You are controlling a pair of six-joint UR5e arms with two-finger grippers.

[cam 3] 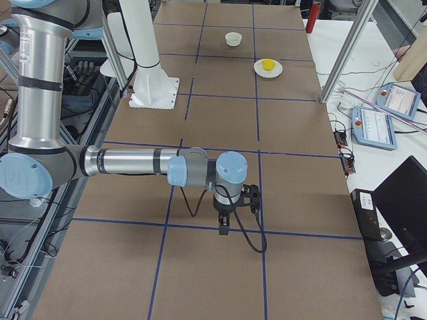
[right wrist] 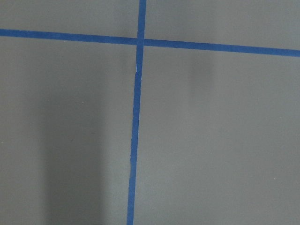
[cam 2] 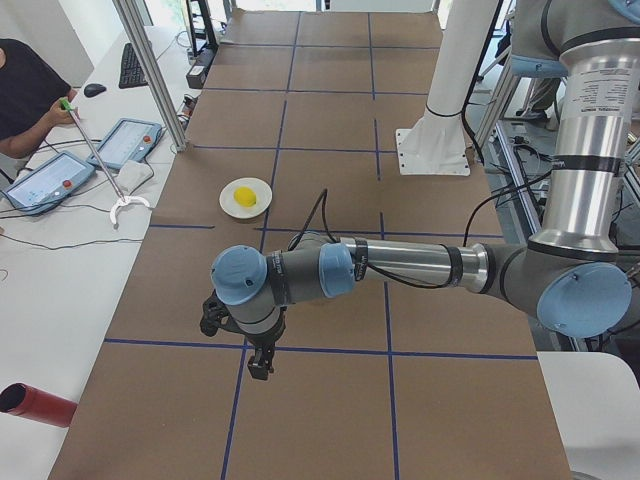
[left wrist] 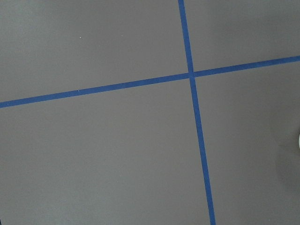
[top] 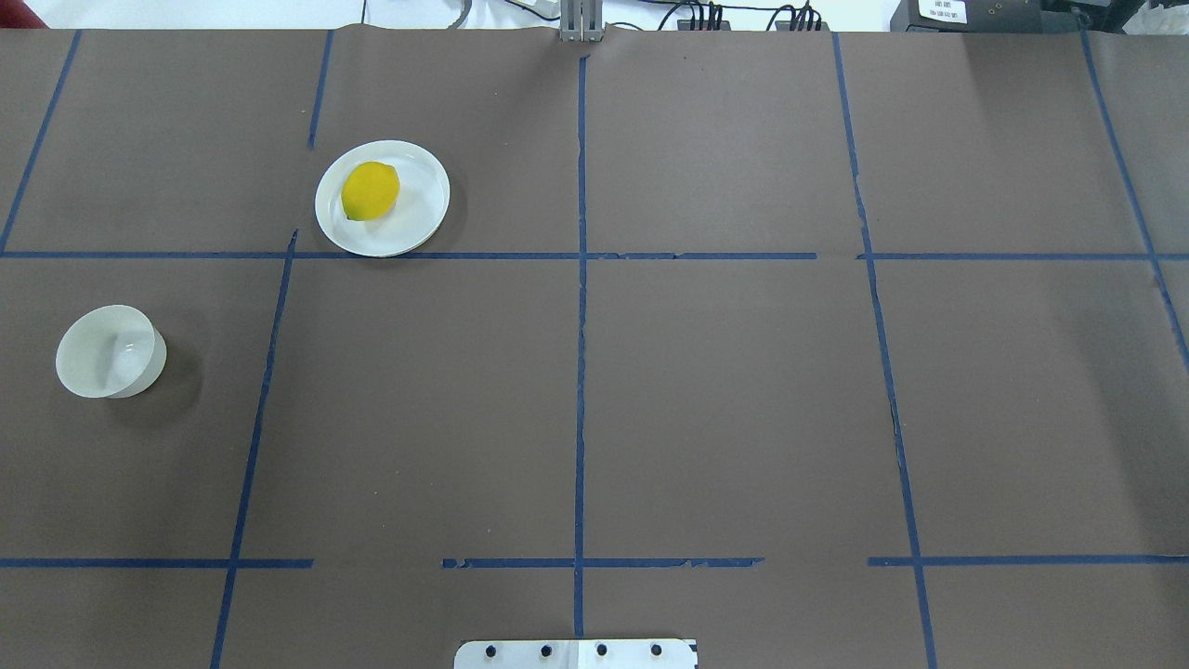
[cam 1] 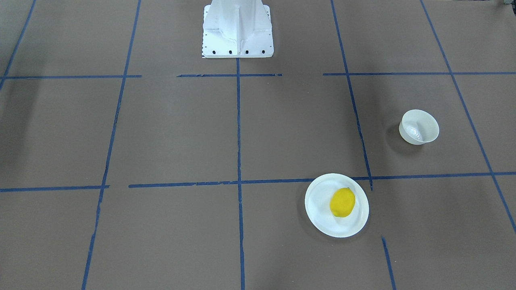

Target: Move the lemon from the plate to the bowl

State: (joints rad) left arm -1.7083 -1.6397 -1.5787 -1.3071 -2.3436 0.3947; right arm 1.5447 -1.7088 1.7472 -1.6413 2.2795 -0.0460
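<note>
The yellow lemon [top: 370,190] lies on the flat white plate [top: 418,200] at the far left of the table; both also show in the front view, the lemon [cam 1: 342,202] on the plate [cam 1: 318,201]. The small deep white bowl [top: 110,351] stands empty, nearer and further left, also in the front view [cam 1: 419,127]. My left gripper [cam 2: 258,365] shows only in the left side view, pointing down at the table, well short of the plate [cam 2: 245,197]. My right gripper [cam 3: 223,227] shows only in the right side view, far from the plate [cam 3: 268,67]. I cannot tell whether either is open or shut.
Brown table cover with a grid of blue tape lines [top: 581,372]. The robot's white base [cam 1: 238,28] stands at the table's near middle edge. Both wrist views show only cover and tape, but for a white sliver at the right edge of the left one. Operators' tablets [cam 2: 45,180] and a grabber tool [cam 2: 120,205] lie on the side bench.
</note>
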